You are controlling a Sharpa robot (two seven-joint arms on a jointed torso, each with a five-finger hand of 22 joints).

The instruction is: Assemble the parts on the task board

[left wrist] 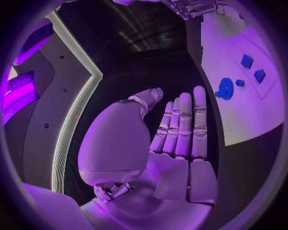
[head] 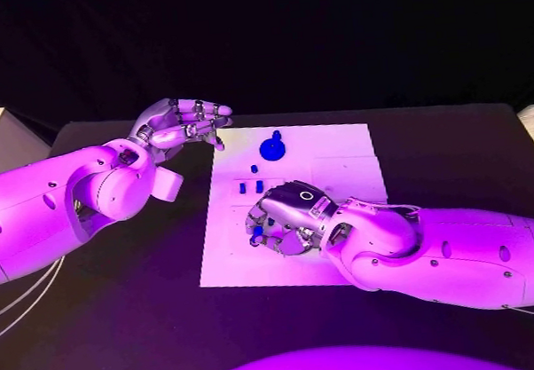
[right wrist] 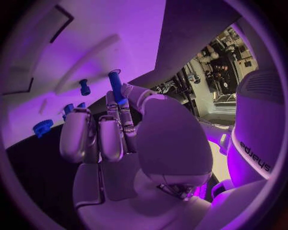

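Robot arms reach in over a black counter point(head: 127, 324) where the white task board point(head: 342, 164) lies in the middle. The right hand point(head: 287, 221) rests over the board's near left part, its fingers curled; the right wrist view shows a slim blue peg point(right wrist: 115, 86) pinched upright between thumb and finger. Just beyond it on the board stand a short blue pin point(right wrist: 84, 87) and two small blue blocks point(head: 249, 187), side by side. A round blue part with a knob point(head: 272, 148) sits nearer the far edge of the board, with a tiny blue piece point(head: 254, 168) between it and the blocks. The left hand point(head: 181, 123) hovers off the board's far left corner, above the counter, holding nothing; its wrist view shows the fingers point(left wrist: 183, 127) straight and lying close together, thumb alongside.
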